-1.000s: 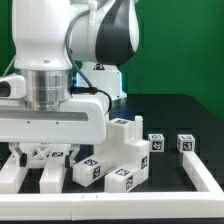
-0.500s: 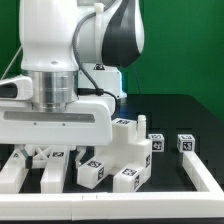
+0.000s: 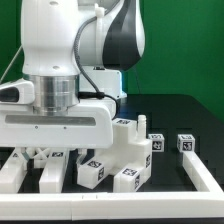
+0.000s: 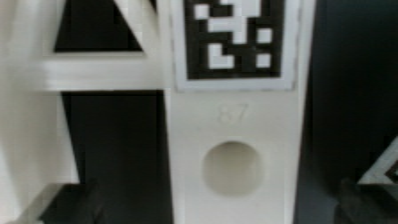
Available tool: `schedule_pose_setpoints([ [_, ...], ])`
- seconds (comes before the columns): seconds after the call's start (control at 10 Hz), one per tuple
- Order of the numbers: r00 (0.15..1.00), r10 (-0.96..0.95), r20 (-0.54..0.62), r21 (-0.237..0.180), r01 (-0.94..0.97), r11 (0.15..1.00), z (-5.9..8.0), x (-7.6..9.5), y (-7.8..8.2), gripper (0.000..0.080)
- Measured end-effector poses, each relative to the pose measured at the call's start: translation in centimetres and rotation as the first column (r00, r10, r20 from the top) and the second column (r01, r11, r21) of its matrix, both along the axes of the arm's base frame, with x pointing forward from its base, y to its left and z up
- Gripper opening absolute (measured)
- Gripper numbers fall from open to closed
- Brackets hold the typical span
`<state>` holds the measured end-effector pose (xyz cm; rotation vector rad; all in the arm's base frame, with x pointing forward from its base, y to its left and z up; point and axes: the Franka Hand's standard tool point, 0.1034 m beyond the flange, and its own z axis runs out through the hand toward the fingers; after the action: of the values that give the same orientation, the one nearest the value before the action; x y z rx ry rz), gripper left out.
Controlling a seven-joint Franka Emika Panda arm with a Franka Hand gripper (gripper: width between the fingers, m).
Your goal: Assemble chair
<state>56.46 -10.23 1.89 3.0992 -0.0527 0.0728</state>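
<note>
Tool (image 3: 50, 152), jaws spread wide and empty, hangs low over the chair pieces (image 3: 120, 160) clustered at 6 o'clock on the table (image 3: 180, 112). Beneath it one tagged bar (image 4: 231, 130) carries tag and oval hole in line along its long axis; two cubes (image 3: 186, 143) sit at 3 o'clock.

table (image 3: 190, 112): black; backdrop (image 3: 185, 40): green; rail (image 3: 198, 174): white, along table edge

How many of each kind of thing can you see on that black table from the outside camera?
Robot arm: 1
Small tagged cubes: 2
Bigger white chair pieces: at least 3, some hidden behind the arm
White rail: 1
Total: at least 7
</note>
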Motion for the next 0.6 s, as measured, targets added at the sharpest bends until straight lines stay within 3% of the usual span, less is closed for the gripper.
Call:
schedule_pose_setpoints([
  [0.1, 1.000, 0.000, 0.000, 0.000, 0.000, 1.000, 0.00, 0.00, 0.00, 0.0640],
  [0.2, 1.000, 0.000, 0.000, 0.000, 0.000, 1.000, 0.00, 0.00, 0.00, 0.0481],
  [0.3, 1.000, 0.000, 0.000, 0.000, 0.000, 1.000, 0.00, 0.00, 0.00, 0.0481],
  [0.4, 1.000, 0.000, 0.000, 0.000, 0.000, 1.000, 0.02, 0.01, 0.00, 0.0278],
  [0.6, 1.000, 0.000, 0.000, 0.000, 0.000, 1.000, 0.01, 0.01, 0.00, 0.0282],
])
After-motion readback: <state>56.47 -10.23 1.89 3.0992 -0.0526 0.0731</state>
